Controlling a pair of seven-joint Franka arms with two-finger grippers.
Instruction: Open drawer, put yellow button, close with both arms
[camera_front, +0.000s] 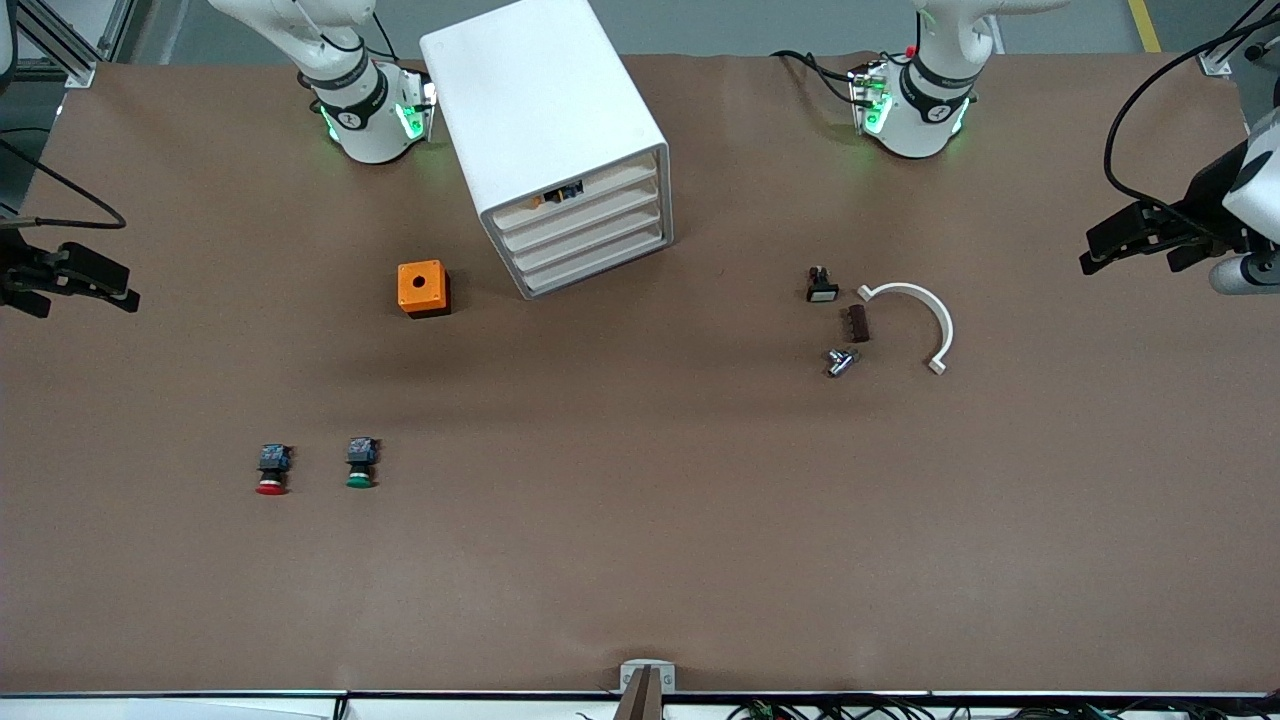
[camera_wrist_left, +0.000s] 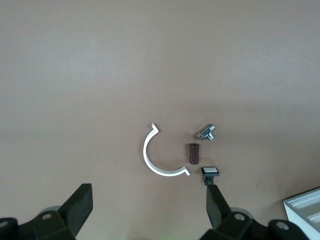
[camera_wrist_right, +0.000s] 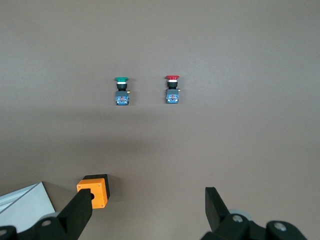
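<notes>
The white cabinet stands between the arm bases, and its corner shows in the left wrist view. Its uppermost drawer sits about flush with the three lower ones. A small yellow and blue thing, which looks like the yellow button, shows through the gap at the drawer's top edge. My left gripper hangs open and empty over the left arm's end of the table, also seen in its wrist view. My right gripper hangs open and empty over the right arm's end, also in its wrist view.
An orange box with a hole sits beside the cabinet. A red-capped button and a green-capped button lie nearer the front camera. A white curved clip, a brown block, a metal fitting and a white-capped switch lie toward the left arm's end.
</notes>
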